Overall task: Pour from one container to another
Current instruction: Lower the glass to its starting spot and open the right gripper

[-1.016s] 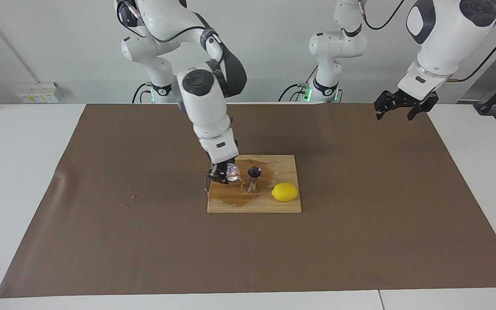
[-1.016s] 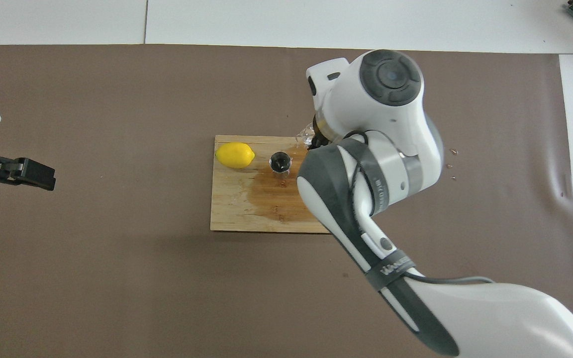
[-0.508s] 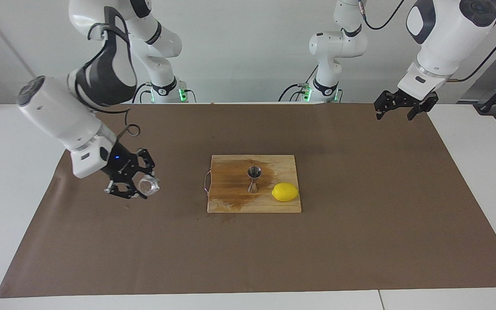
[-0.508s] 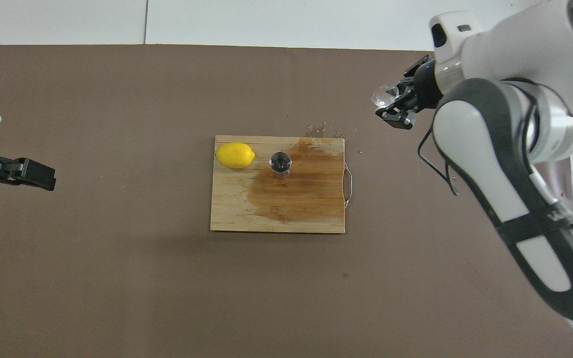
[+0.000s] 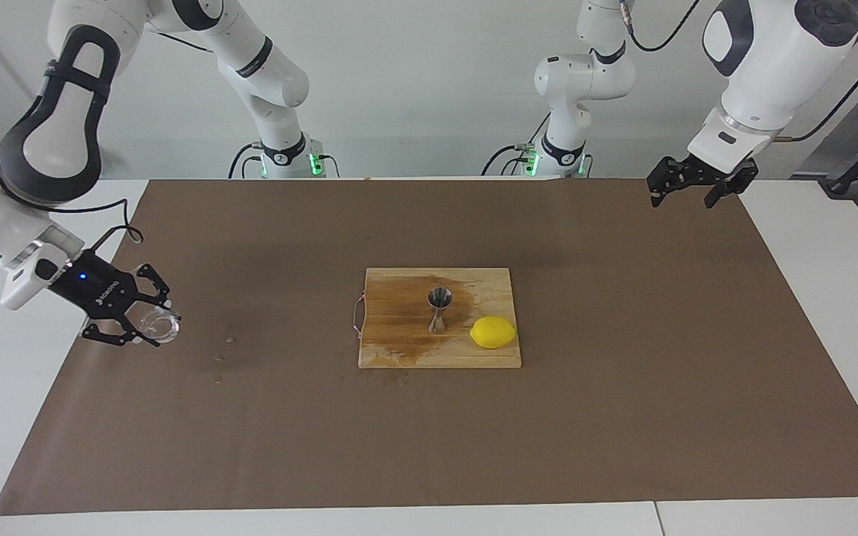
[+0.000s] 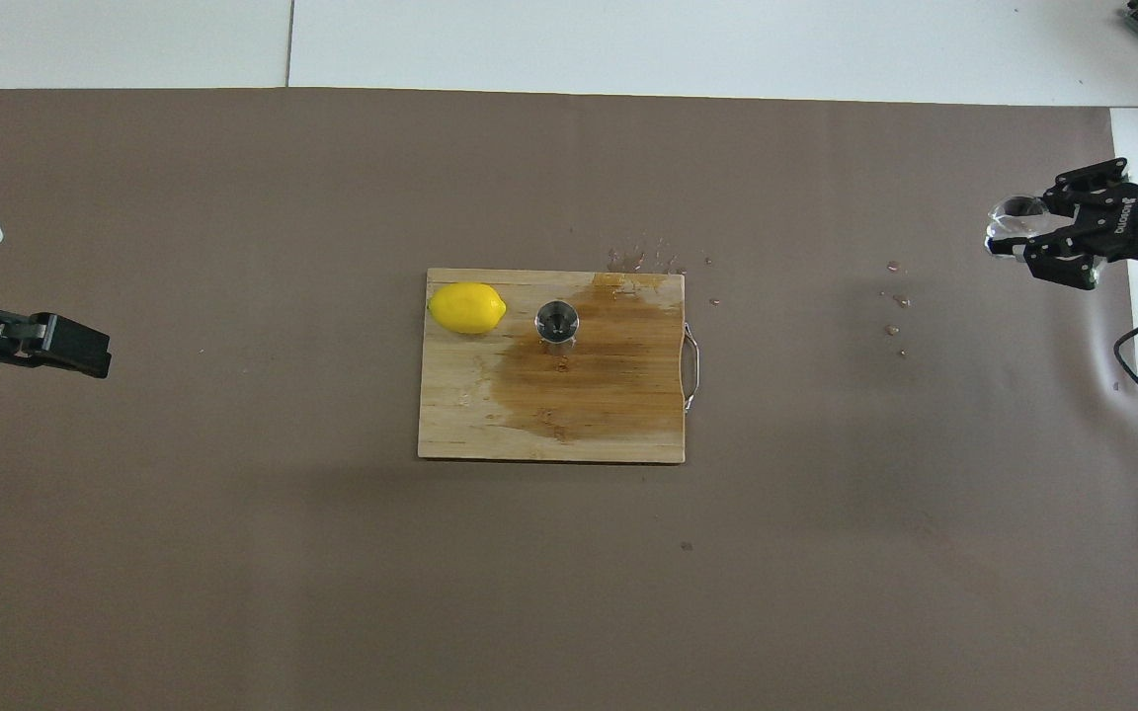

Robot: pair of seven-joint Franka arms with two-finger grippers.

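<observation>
1. The right end effector (image 5: 147,324) was clamped on the glass cup (image 5: 159,325), holding it in the air over the brown mat (image 5: 623,417) near the mat's edge at the right arm's end of the tabletop (image 5: 809,298)
2. In the overhead view the same end effector (image 6: 1043,229) and cup (image 6: 1016,213) sat just inside the mat's edge, well apart from the board (image 6: 470,415)
3. The cup lay roughly level in the grip, its mouth facing upward and slightly tilted; I could not tell whether any liquid was in it
4. The jigger (image 5: 439,309) stood upright on the wooden board (image 5: 488,356), in the half of the board farther from the robots, with nothing touching it
5. The lemon (image 5: 493,332) lay on the board just beside the jigger, toward the left arm's end and apart from it
6. A dark wet stain (image 6: 589,380) spread over the board around the jigger and on toward the right arm's end, reaching the edge with the wire handle (image 6: 692,354)
7. A few drops (image 6: 643,261) lay on the mat just off the board's edge farther from the robots, and more drops (image 6: 893,314) lay on the mat between the board and the cup
8. The left end effector (image 5: 693,190) waited in the air over the middle of the mat's side at the left arm's end, jaws spread and holding nothing
</observation>
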